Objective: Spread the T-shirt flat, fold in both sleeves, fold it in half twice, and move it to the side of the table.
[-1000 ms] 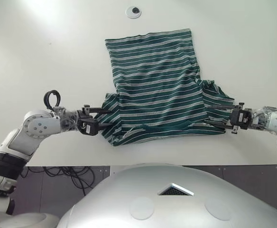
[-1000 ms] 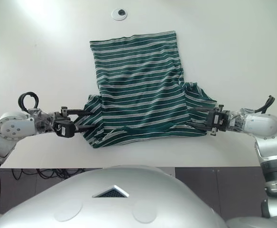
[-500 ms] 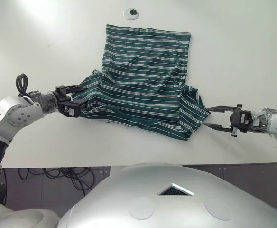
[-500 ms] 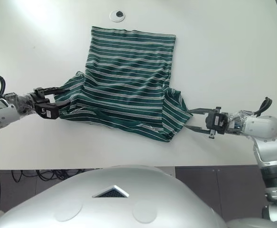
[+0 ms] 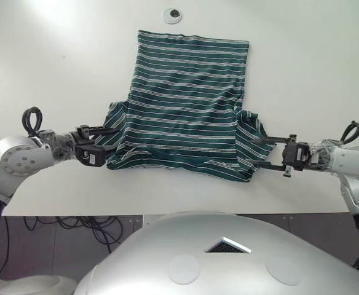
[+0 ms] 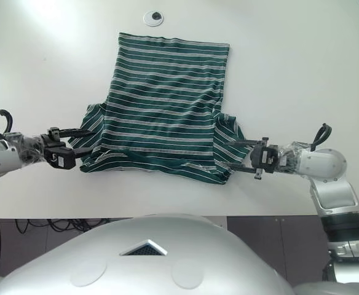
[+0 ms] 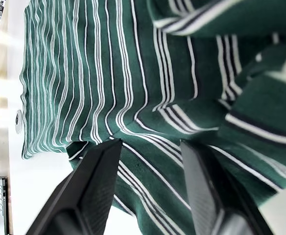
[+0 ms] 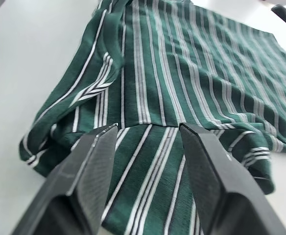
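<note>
On the table (image 5: 56,74), left gripper (image 5: 110,139) at the shirt's (image 5: 189,98) eight o'clock and right gripper (image 5: 251,152) at four both stand part open, straddling sleeve cloth.

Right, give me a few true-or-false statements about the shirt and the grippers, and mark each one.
1. The T-shirt is green with white stripes. True.
2. Both grippers are shut. False: the left gripper and the right gripper both have their fingers apart, one at each sleeve.
3. The T-shirt is already folded in half at the table's side. False: it lies spread out in the middle of the table, with its sleeves sticking out at both sides.
4. A small round disc lies on the table just beyond the T-shirt's far edge. True.
</note>
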